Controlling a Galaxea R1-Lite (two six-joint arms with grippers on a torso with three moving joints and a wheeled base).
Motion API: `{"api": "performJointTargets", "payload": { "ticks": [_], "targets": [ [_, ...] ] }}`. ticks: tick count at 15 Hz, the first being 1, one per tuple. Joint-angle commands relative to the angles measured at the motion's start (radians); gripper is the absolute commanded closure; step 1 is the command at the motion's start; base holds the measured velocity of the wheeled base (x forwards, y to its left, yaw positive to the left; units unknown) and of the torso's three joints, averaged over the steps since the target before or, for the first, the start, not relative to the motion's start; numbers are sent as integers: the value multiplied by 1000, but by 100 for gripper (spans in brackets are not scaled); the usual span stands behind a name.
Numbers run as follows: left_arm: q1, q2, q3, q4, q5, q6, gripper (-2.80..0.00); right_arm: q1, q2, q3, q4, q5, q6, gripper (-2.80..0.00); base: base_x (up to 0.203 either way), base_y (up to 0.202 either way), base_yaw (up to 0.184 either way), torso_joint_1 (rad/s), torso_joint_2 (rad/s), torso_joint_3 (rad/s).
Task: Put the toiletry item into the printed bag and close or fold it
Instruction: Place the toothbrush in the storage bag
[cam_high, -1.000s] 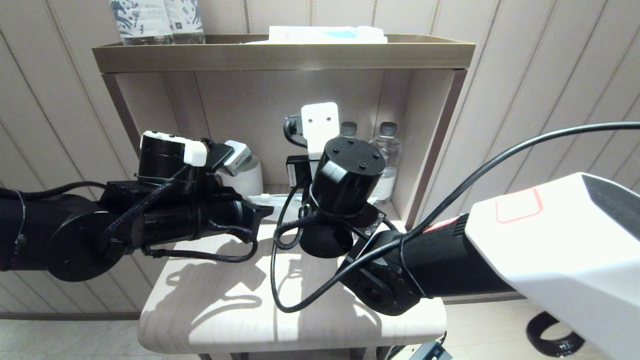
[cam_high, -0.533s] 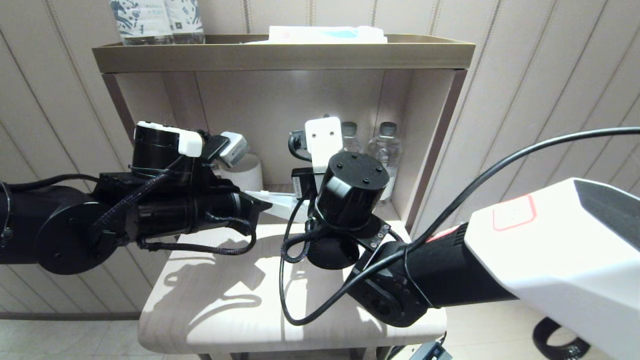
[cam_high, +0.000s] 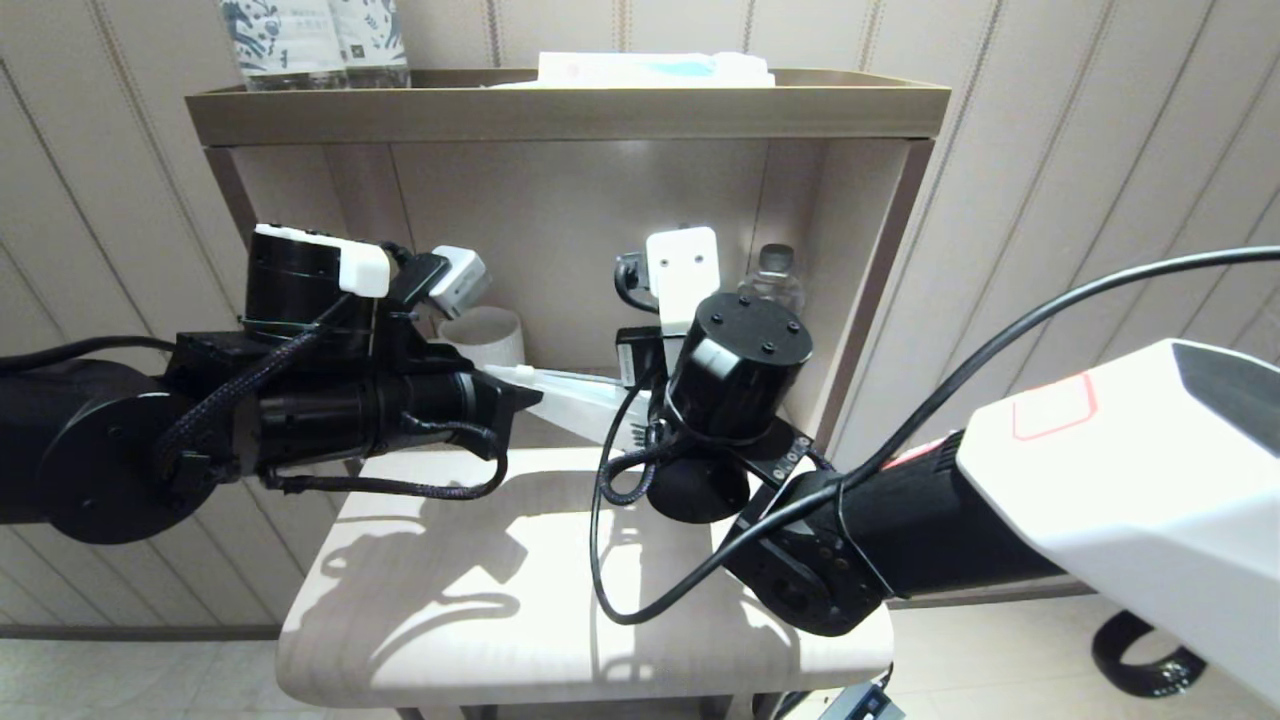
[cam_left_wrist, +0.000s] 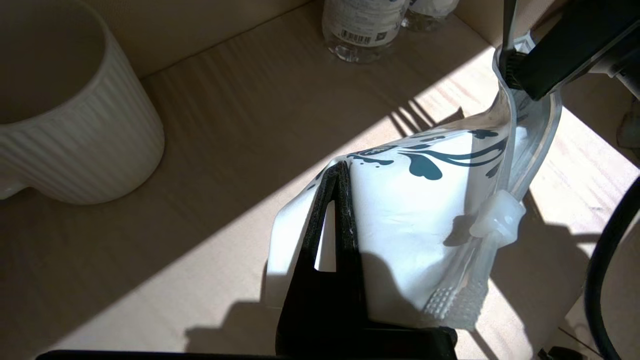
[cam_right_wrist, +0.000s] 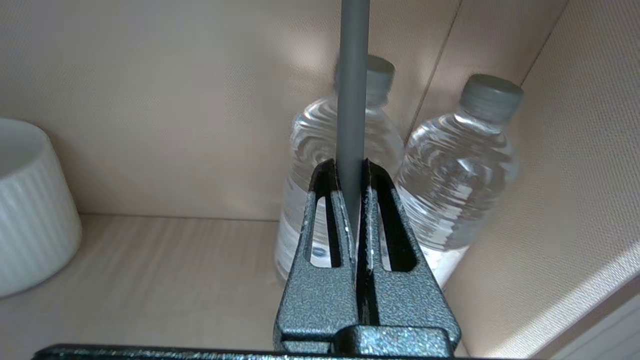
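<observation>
Toothbrush (cam_left_wrist: 492, 235): grey-handled, dark bristles at the printed bag's mouth, upper right of the left wrist view. Left gripper (cam_left_wrist: 332, 200) is clamped on the bag's white edge. Right gripper (cam_right_wrist: 352, 200) pinches the toothbrush's grey handle, seen in its own wrist view; the head view shows the bag (cam_high: 580, 400) spanning both arms mid-frame.

A ribbed white cup (cam_left_wrist: 75, 115) and two clear water bottles (cam_right_wrist: 450, 175) are carried on the pale wood shelf (cam_left_wrist: 240, 125). The bottles are stood side by side in its back corner, well apart from the cup.
</observation>
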Motion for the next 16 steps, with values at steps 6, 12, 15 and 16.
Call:
{"api": "performJointTargets", "payload": {
  "ticks": [6,12,15,16],
  "targets": [
    [0,3,-22,32,-4,-1,0,50,-31,46,-7,-4,-4,0,0,0,0,0,0,0],
    [0,9,-30,32,-4,-1,0,92,-13,52,3,2,-4,0,0,0,0,0,0,0],
    [0,0,-36,34,-4,-3,0,69,-21,82,4,8,-20,0,0,0,0,0,0,0],
    [0,-1,-37,34,-4,-10,0,66,-29,96,3,11,-31,0,0,0,0,0,0,0]
  ]
}}
